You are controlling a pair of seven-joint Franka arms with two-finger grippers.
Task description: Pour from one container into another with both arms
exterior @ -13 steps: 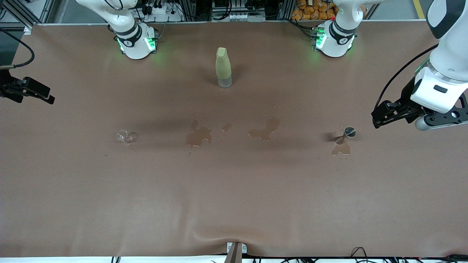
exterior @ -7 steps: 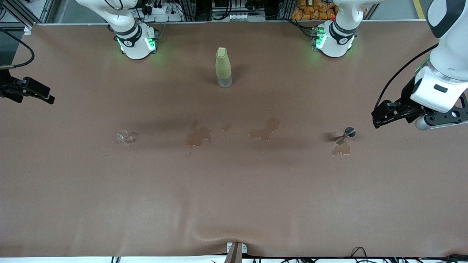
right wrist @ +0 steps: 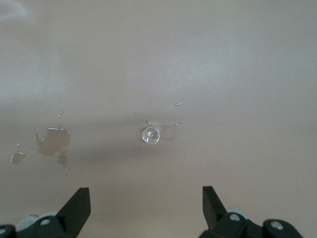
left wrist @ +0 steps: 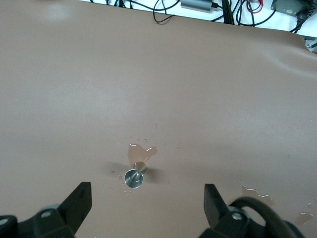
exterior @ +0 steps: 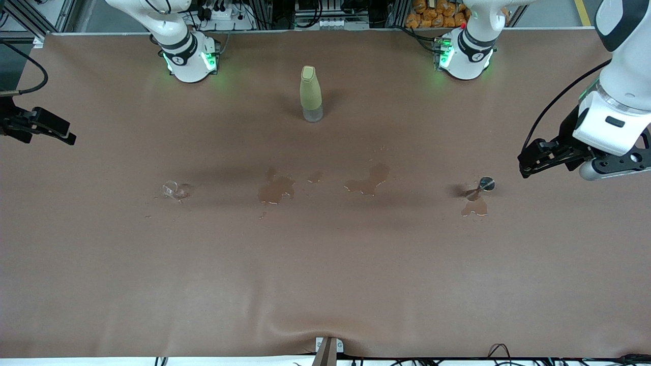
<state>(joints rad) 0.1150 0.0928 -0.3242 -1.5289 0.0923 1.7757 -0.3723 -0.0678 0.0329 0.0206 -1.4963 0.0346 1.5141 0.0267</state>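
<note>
The tiny clear glass cup [exterior: 171, 189] stands on the brown table toward the right arm's end, and it also shows in the right wrist view [right wrist: 150, 135], ringed by droplets. The small grey metal cup [exterior: 486, 183] stands toward the left arm's end beside a puddle; its round rim is plain in the left wrist view [left wrist: 134, 178]. My left gripper [exterior: 526, 165] hangs open in the air past the metal cup toward the table's end, holding nothing [left wrist: 147, 201]. My right gripper [exterior: 63, 133] waits open and empty over the table's edge at its own end [right wrist: 145, 201].
A tall yellow-green bottle [exterior: 311, 94] stands mid-table, farther from the front camera than both cups. Spilled puddles [exterior: 276, 189], [exterior: 367, 181] lie between the cups, and another puddle [exterior: 474, 207] lies by the metal cup. Cables [left wrist: 233, 10] run along the table's front edge.
The left arm has not moved. The cups, the bottle and the right arm have not moved.
</note>
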